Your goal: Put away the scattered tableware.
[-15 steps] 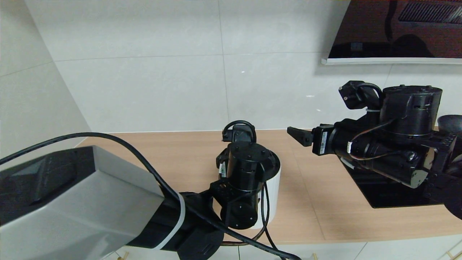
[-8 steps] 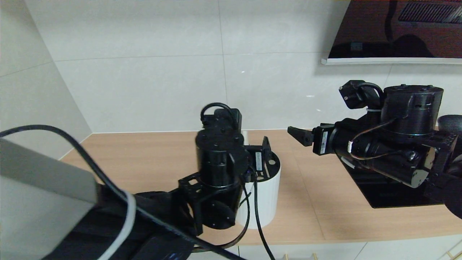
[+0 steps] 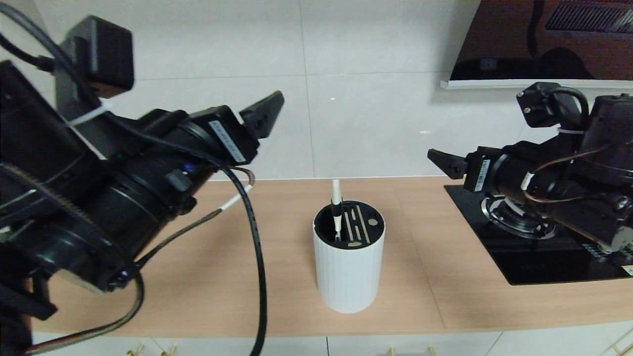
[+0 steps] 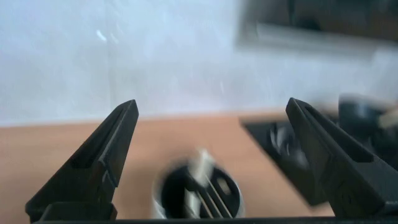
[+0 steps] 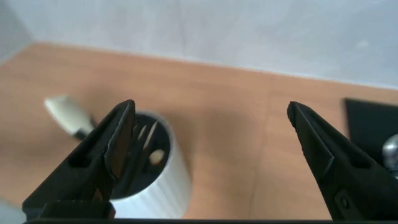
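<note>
Both pairs of jaws are standing wide apart and gripping nothing; the left gripper [image 3: 267, 109] is hanging high above the left part of the wooden countertop [image 3: 222, 257], in front of the tiled wall [image 3: 198, 123]; in its own wrist view the left gripper [image 4: 211, 104] is framing the holder [image 4: 177, 196] between its two spread black fingers [image 4: 112, 149], well clear of it. The right gripper [image 3: 444, 164] is hovering over the near edge of the black hob [image 3: 534, 269], pointing across the counter toward the middle; in the right wrist view its fingers [image 5: 102, 149] are likewise gaping around bare air, with the holder [image 5: 171, 183] lying below and beyond them.

The white ribbed holder [image 3: 348, 267] is standing upright on the countertop between the two arms, near the front edge, well apart from both grippers; its black top is showing slots and a round opening. One utensil [image 3: 337, 198] with a pale handle is sitting in the left side of the top, its handle sticking up above the rim and leaning slightly; the same utensil [image 5: 68, 113] is showing from the right wrist view, and blurred from the left wrist view [image 4: 200, 163]. A dark range hood [image 3: 544, 44] is hanging above the hob.
</note>
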Tool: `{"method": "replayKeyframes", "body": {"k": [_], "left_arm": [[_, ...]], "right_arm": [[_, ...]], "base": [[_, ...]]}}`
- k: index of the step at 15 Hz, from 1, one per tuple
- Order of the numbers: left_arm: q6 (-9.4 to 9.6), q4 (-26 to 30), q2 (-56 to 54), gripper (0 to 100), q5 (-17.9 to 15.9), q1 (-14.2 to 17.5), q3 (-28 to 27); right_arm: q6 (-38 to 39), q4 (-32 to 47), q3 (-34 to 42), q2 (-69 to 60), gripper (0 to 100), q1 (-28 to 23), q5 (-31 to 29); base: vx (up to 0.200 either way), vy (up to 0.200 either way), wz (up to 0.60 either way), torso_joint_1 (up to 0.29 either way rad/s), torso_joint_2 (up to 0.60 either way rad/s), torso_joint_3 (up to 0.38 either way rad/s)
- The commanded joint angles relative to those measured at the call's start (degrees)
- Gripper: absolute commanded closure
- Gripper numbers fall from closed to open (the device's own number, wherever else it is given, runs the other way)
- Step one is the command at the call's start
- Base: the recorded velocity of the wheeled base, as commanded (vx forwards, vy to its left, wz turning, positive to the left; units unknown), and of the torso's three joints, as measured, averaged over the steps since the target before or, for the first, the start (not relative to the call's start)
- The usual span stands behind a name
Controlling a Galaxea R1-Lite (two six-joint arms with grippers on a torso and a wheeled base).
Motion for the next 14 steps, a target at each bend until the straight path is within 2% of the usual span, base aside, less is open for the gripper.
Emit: {"method": "replayKeyframes", "body": {"k": [1,3,5,6,7,8,9,10,11,13,14], "left_arm": [[-0.05,0.25,-11.19,0,-2.28,8.89,5.32],[0.12,0.42,-17.69,0,-5.97,13.72,12.18],[0.30,2.53,-24.46,0,-8.25,15.83,17.10],[0.65,8.77,-33.25,0,-8.52,16.18,20.35],[1.00,12.46,-37.29,0,-8.52,16.18,21.23],[1.97,23.71,-47.92,0,-8.60,16.18,21.67],[2.58,32.24,-54.69,0,-8.87,17.15,21.23],[2.76,39.62,-60.23,0,-9.31,20.76,21.06],[2.93,44.37,-65.41,0,-10.71,23.66,20.97],[3.20,49.64,-74.99,0,-15.37,27.70,20.88],[4.78,51.84,-78.33,0,-16.87,28.93,20.71]], "right_arm": [[-0.05,-0.42,7.53,-12.20,0,-2.00,0.12],[-0.05,0.02,13.15,-20.46,0,-4.55,0.29],[-0.31,0.19,18.16,-27.49,0,-7.80,0.47],[-1.02,0.28,22.82,-34.35,0,-10.79,0.73],[-1.46,0.46,25.19,-38.13,0,-12.20,0.73],[-2.51,2.48,28.45,-45.95,0,-13.96,0.64],[-3.74,5.73,29.15,-51.05,0,-14.31,0.64],[-5.76,13.11,29.06,-58.78,0,-14.48,0.29],[-7.34,20.06,28.71,-65.11,0,-15.54,0.12],[-10.86,30.52,28.53,-75.92,0,-20.20,0.64],[-12.27,33.68,28.62,-80.05,0,-22.13,0.73]], "base": [[0.000,0.000,0.00,0.000,0.00,0.000],[0.000,0.000,0.00,0.000,0.00,0.000],[0.000,0.000,0.00,0.000,0.00,0.000],[0.000,0.000,0.00,0.000,0.00,0.000],[0.000,0.000,0.00,0.000,0.00,0.000],[0.000,0.000,0.00,0.000,0.00,0.000],[0.000,0.000,0.00,0.000,0.00,0.000],[0.000,0.000,0.00,0.000,0.00,0.000],[0.000,0.000,0.00,0.000,0.00,0.000],[0.000,0.000,0.00,0.000,0.00,0.000],[0.000,0.000,0.00,0.000,0.00,0.000]]}}
